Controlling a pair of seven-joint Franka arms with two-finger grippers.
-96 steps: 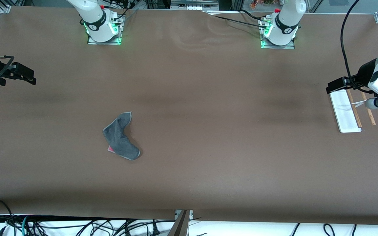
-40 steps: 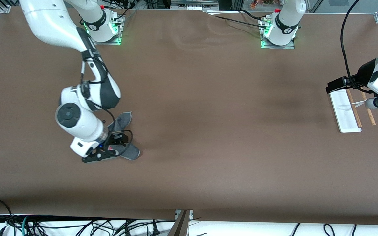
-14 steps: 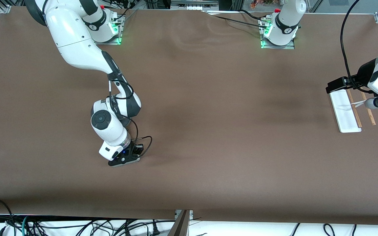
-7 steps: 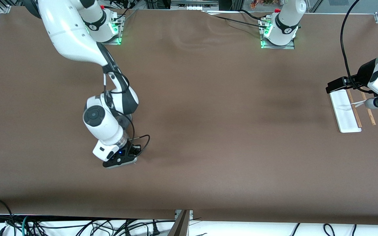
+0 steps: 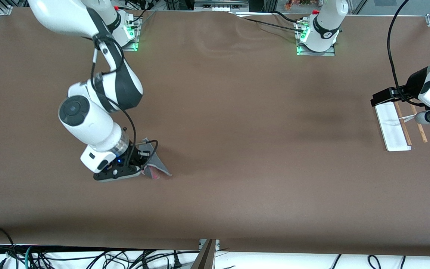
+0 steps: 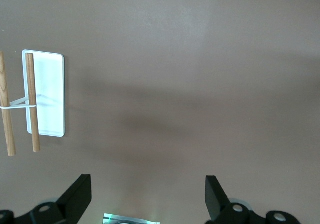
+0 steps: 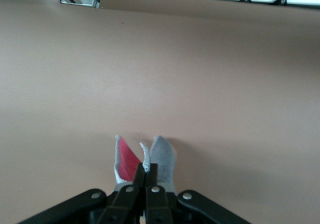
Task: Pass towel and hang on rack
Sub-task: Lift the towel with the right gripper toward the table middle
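Observation:
My right gripper (image 5: 145,161) is shut on the towel (image 5: 157,167), a small dark grey cloth with pale trim. It holds the towel over the table's right-arm half. In the right wrist view, two folds of the towel (image 7: 163,156) poke out past the closed fingertips (image 7: 151,170), one showing a pink-red patch (image 7: 128,161). The rack (image 5: 392,129), a white base with two wooden rods (image 5: 419,127), stands at the left arm's end of the table. My left gripper (image 6: 147,191) waits open and empty above the table beside the rack (image 6: 49,91).
The brown table cover (image 5: 252,149) stretches bare between the towel and the rack. Both arm bases (image 5: 315,37) stand along the table's edge farthest from the front camera. Cables lie off the table's edge nearest that camera.
The right arm has come down and reached out over the table, gripping and lifting the towel, which now shows hanging beside the hand. The left arm has not moved.

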